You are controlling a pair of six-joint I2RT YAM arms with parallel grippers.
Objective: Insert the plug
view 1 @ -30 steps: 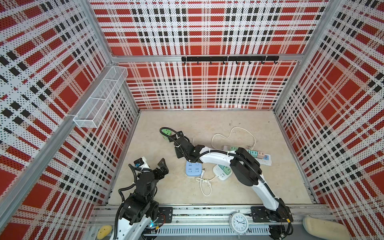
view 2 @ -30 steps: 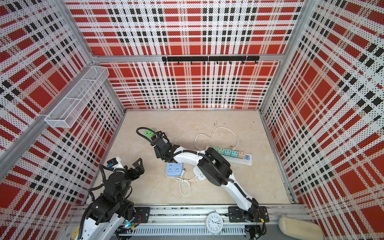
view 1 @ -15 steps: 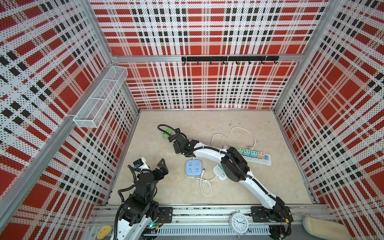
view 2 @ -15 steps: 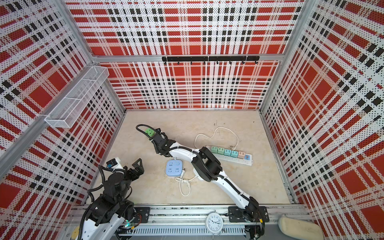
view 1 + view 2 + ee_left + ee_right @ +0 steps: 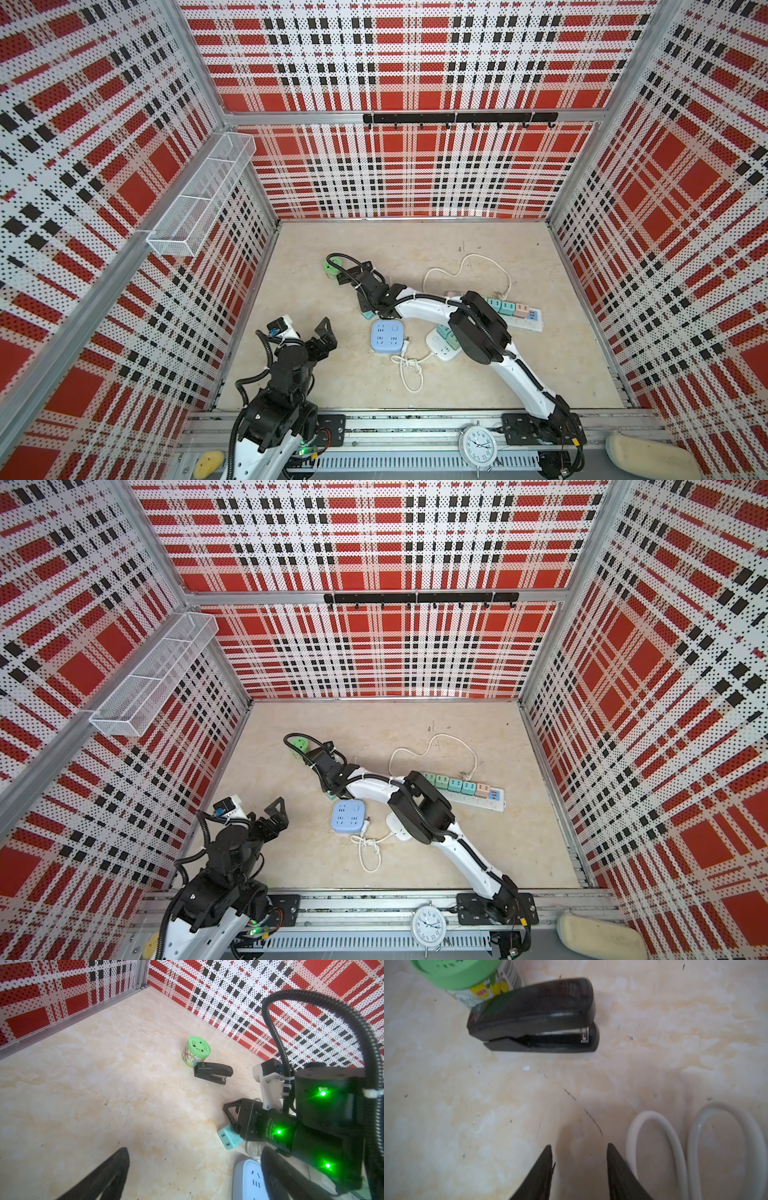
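The right arm [image 5: 428, 309] stretches low toward the far-left corner of the bench [image 5: 478, 374]. The right gripper [image 5: 579, 1146] is narrowly parted and empty; the left gripper [image 5: 196, 1149] gapes wide. The boxy teal plastic plug [image 5: 229, 1137] lies mid-bench, partly beneath the right wrist.

Bright, even light fills both top views, sharp throughout, though the walls [image 5: 83, 208] bow at 9 and 3 o'clock. Shadows on the floor [image 5: 357, 386] are faint. The right wrist view is soft, its stapler [image 5: 533, 1012] blurred; green lamps [image 5: 278, 1131] flare in the left wrist view.
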